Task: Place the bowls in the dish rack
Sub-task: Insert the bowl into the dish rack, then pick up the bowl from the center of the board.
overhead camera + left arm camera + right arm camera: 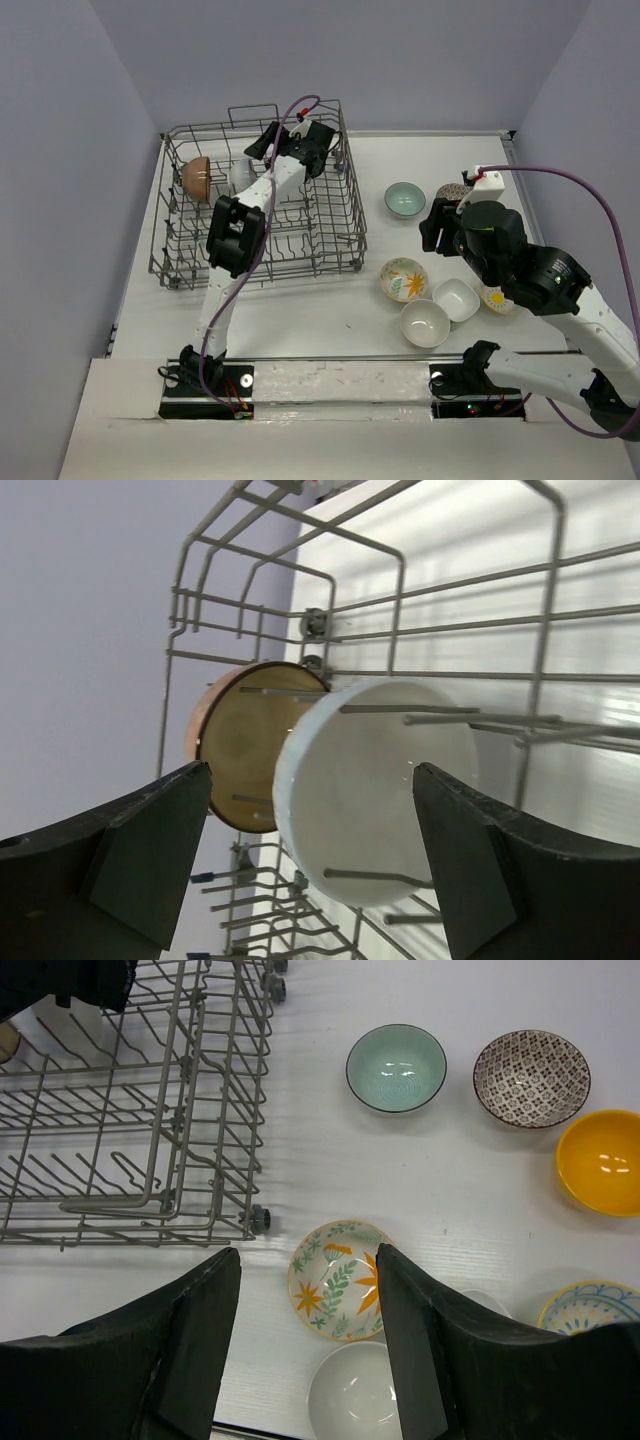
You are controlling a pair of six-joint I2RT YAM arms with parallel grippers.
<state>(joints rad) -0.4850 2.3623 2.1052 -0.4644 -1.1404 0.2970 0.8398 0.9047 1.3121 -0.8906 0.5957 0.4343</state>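
Two bowls stand on edge among the tines at the back left of the dish rack (335, 215): a brown bowl (235, 745) and a white bowl (380, 780) to the right of it. My left gripper (312, 775) is open inside the rack, with its fingertips short of the white bowl and not touching it. My right gripper (308, 1252) hangs open and empty above the table, over a floral bowl (335, 1280). Around it lie a teal bowl (396, 1067), a brown patterned bowl (531, 1077), an orange-yellow bowl (600, 1160) and a round white bowl (355, 1395).
The rack (130, 1110) has tall wire sides and small wheels at its corners. A squarish white bowl (456, 299) and a yellow-and-blue patterned bowl (497, 299) lie close to my right arm. Purple walls enclose the table on three sides.
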